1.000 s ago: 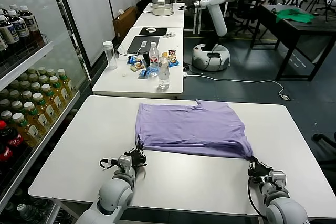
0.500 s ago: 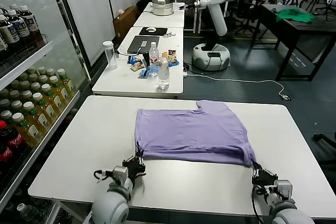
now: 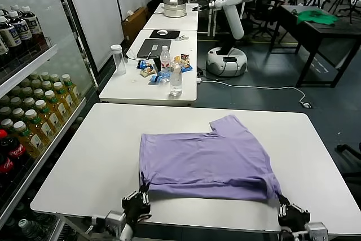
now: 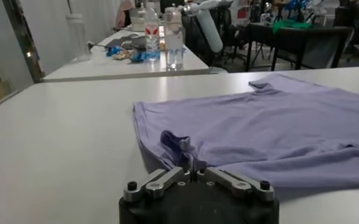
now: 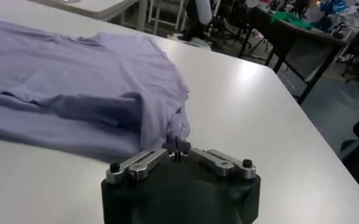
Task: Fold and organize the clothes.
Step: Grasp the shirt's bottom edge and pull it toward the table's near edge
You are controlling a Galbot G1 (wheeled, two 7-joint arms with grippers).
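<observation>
Holding the lavender T-shirt point(image 3: 206, 159) at both near corners, we have both claws low at the near edge of the white bench point(image 3: 96, 156). Our left claw point(image 3: 137, 202) sits toward the near-left corner of the bench; in the left wrist view its fingers are pinched tight on a bunched-up bit of the shirt's near-left corner point(image 4: 185, 146). Our right claw point(image 3: 292, 215) sits toward the near-right corner; in the right wrist view it is likewise closed on a pinch of fabric at the shirt's near-right corner point(image 5: 178, 131).

The shirt lies folded over on the bench, roughly mid-bench and biased to the near edge, doubled along its near side. One sleeve point(image 3: 230, 125) sticks out at the far side, pointing to the far edge. Fabric is mostly flat with light wrinkles near both pinch points. No graphic visible on the upward face.

Beyond the far edge stands a second bench point(image 3: 127, 86) with water bottles point(image 3: 175, 77), a clear tumbler point(image 3: 118, 59) and snack packs point(image 3: 148, 70). A drinks fridge point(image 3: 28, 100) flanks the left edge.
</observation>
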